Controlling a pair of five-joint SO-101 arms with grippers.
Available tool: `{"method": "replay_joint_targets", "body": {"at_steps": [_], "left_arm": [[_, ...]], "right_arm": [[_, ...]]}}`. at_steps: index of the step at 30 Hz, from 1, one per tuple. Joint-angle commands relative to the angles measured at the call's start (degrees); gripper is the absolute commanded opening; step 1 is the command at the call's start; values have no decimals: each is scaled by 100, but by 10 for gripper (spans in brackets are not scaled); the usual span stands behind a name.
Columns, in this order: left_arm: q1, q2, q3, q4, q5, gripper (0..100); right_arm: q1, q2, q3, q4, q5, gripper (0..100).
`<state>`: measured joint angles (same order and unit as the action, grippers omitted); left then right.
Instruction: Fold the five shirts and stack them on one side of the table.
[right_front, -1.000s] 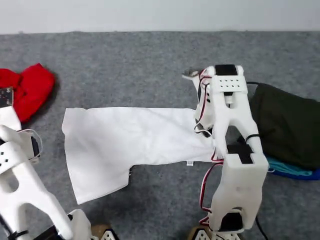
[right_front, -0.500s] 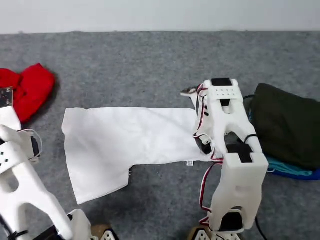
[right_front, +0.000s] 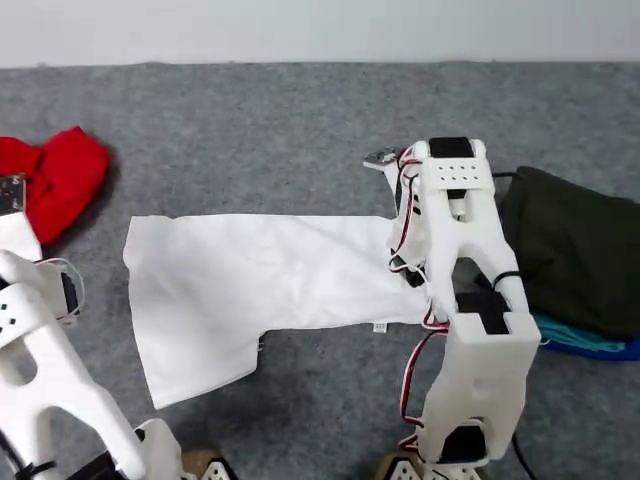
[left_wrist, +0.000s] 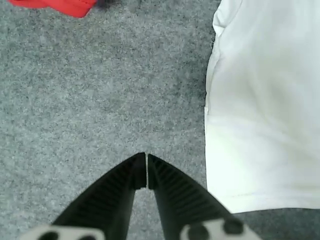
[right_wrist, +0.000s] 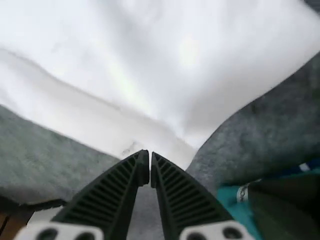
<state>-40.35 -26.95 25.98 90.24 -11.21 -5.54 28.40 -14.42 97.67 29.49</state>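
White shirt just beside right pincer

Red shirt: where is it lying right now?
High view: the red shirt lies bunched at the far left edge, apart from the white shirt.

Rough grey table, carpet-like pile, matt. Centre frame, white shirt: thin smooth cloth, matt, faint creases. Left edge, red shirt: soft bunched cloth. Right edge, dark shirt: thicker matt cloth, over teal cloth. Smooth white matt plastic right arm. Black plastic left pincer and right pincer, ribbed inner faces.
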Motion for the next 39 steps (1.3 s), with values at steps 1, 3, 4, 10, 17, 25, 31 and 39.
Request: {"method": "replay_joint_targets", "body": {"at_steps": [1, 3, 4, 10, 17, 25, 31, 39], "left_arm": [[-105, -193, -224, -88, 62, 14], [-334, -316, -224, -123, 193, 14], [-466, -422, -224, -141, 273, 14], [-1327, -1327, -163, -325, 378, 14], [-1767, -1574, 532, -325, 352, 14], [-2505, -1574, 1007, -325, -79, 14], [-2813, -1565, 1007, -325, -563, 14], [-2919, -1591, 1007, -281, -580, 14]], "right_arm": [[-40, 479, 185, -215, -18, 9], [-22, 866, 176, -303, -18, 9], [-13, 998, 141, -330, -18, 9], [-215, 523, -941, 426, -62, 9], [-1578, -620, -1196, 505, -70, 9], [-3899, -514, -1196, 505, -62, 131], [-5429, -435, -1204, 330, -35, 212], [-6589, -189, -1196, -479, -35, 213]]}}
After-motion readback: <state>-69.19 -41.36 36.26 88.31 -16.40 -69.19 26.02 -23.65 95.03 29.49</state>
